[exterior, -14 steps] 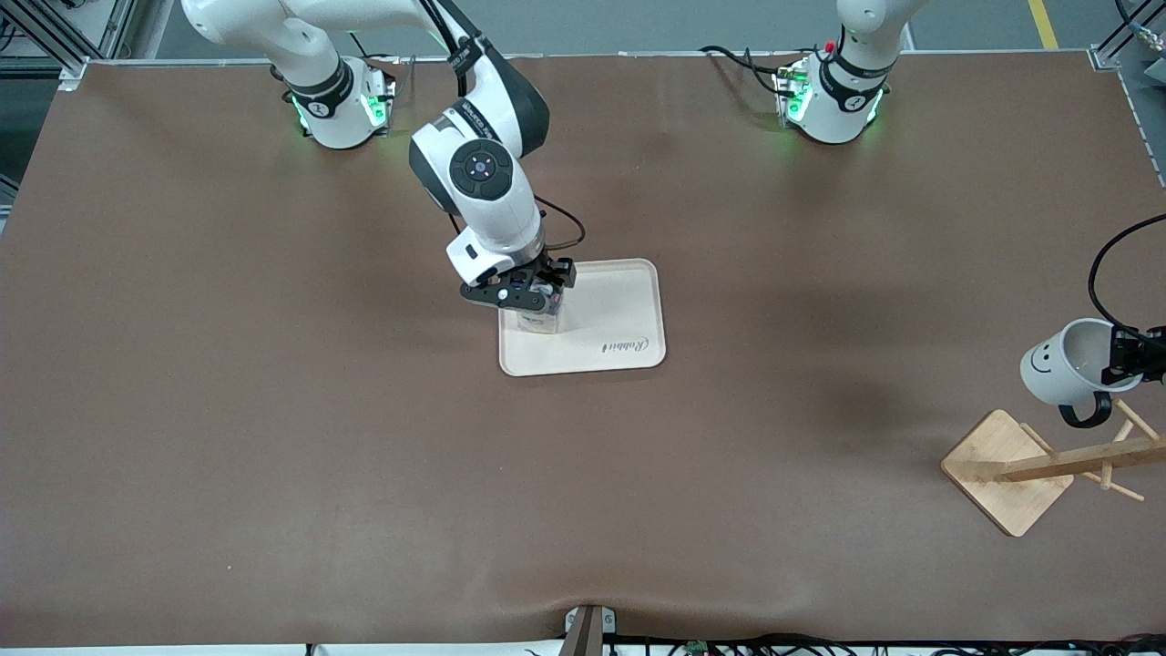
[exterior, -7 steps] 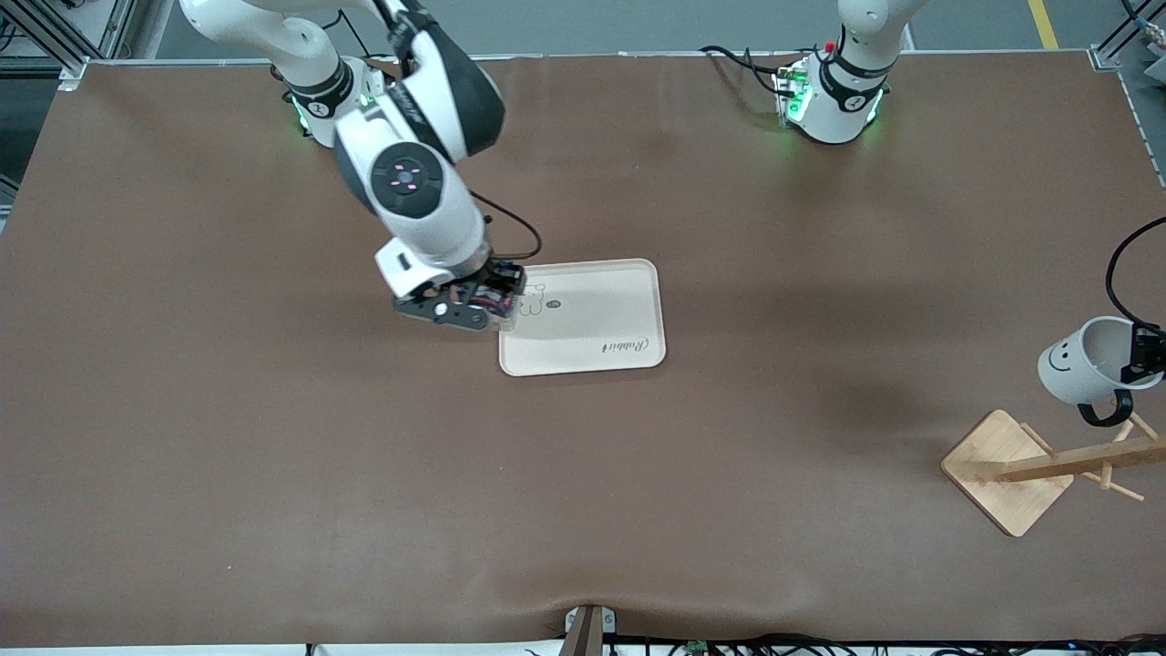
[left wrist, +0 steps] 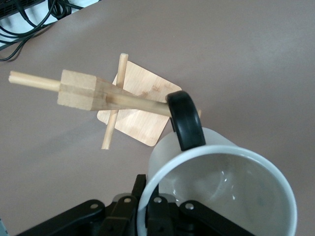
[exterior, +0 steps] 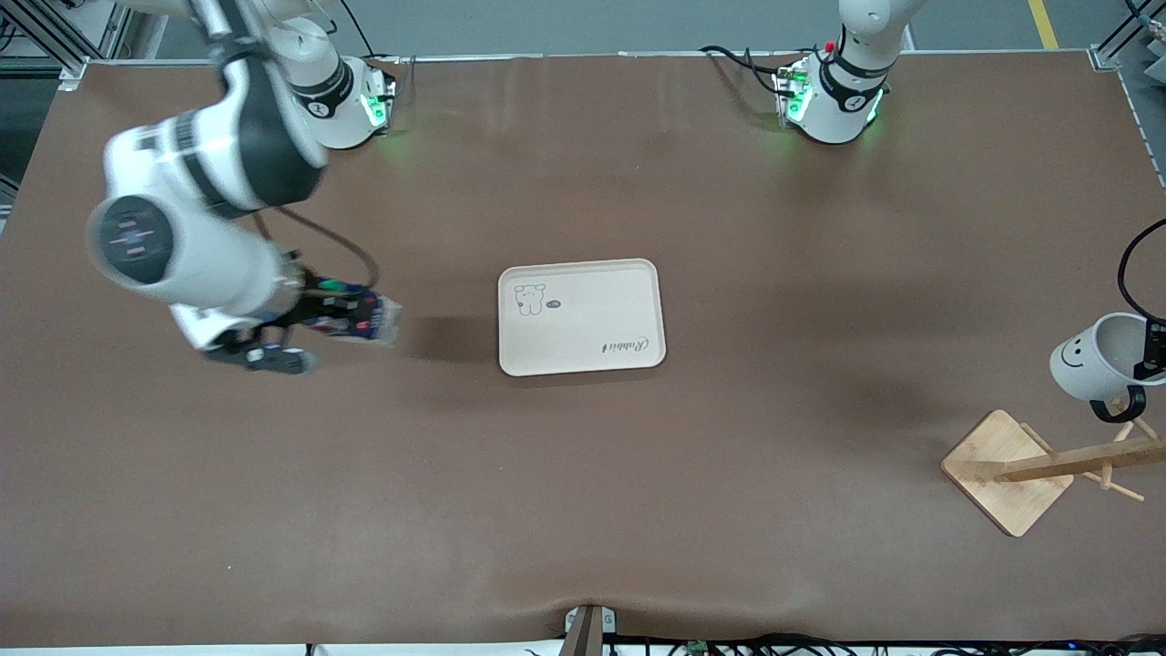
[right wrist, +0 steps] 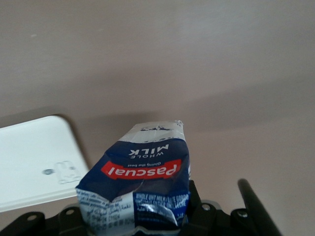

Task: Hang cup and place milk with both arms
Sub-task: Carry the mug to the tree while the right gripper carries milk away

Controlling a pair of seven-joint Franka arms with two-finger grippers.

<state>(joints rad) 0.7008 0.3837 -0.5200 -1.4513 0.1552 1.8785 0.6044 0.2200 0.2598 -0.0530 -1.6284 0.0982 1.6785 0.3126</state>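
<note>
My right gripper point(exterior: 305, 330) is shut on the dark-blue milk carton point(exterior: 363, 318) and holds it tilted over the bare table, off the tray point(exterior: 583, 319) toward the right arm's end. In the right wrist view the crumpled carton point(right wrist: 140, 174) sits between the jaws of the right gripper point(right wrist: 138, 219). My left gripper point(exterior: 1153, 352) is shut on the rim of the white smiley cup point(exterior: 1089, 366) above the wooden rack point(exterior: 1075, 462). In the left wrist view the cup's black handle point(left wrist: 184, 120) touches the tip of a rack peg point(left wrist: 140, 103); the left gripper point(left wrist: 147, 204) pinches the rim.
The cream tray with a bear drawing lies at the table's middle with nothing on it. The rack's square bamboo base point(exterior: 1002, 469) sits near the left arm's end. Cables point(left wrist: 24, 19) lie along the table's edge.
My right arm has swung from over the tray toward its own end of the table, carrying the milk. My left gripper has moved the cup level toward the rack's peg.
</note>
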